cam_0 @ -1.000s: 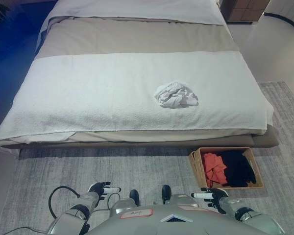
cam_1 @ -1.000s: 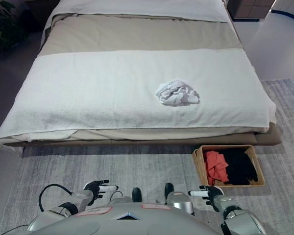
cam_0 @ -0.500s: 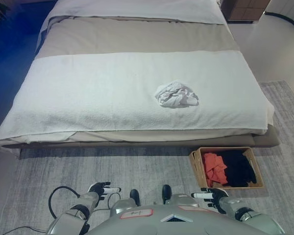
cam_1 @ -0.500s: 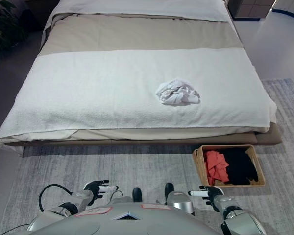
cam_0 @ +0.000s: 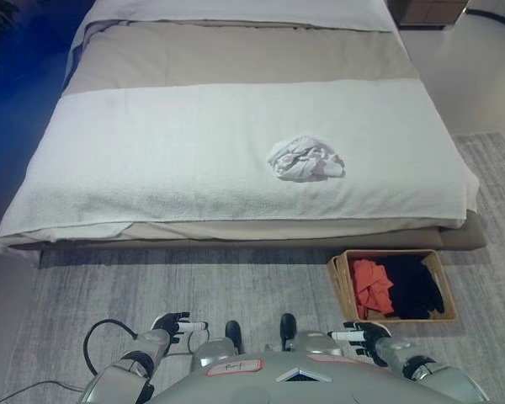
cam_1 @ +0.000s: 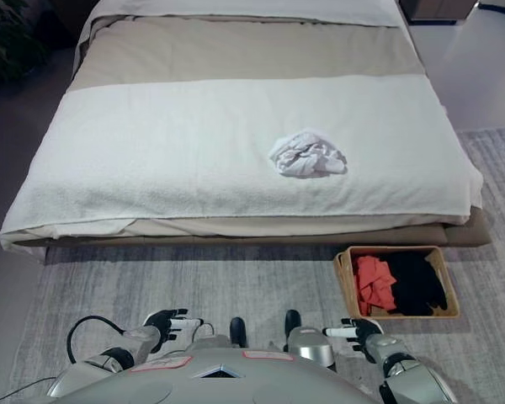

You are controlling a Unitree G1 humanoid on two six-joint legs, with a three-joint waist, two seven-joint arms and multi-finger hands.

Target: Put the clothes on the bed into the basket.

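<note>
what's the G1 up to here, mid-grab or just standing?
Just standing on the rug, facing the bed. Nothing is being handled: the left robot hand and right robot hand both hang low near its body, fingers relaxed and empty. One crumpled white garment lies on the bed's white blanket. The wicker basket on the floor at the bed's foot already holds an orange garment and a black garment.

A crumpled white garment [cam_1: 308,156] lay on the bed [cam_1: 151,151]. The basket [cam_1: 397,311] stood on the rug [cam_1: 194,278], holding red and black clothes. My left hand [cam_1: 165,324] and right hand [cam_1: 357,331] hung low, fingers relaxed.
</note>
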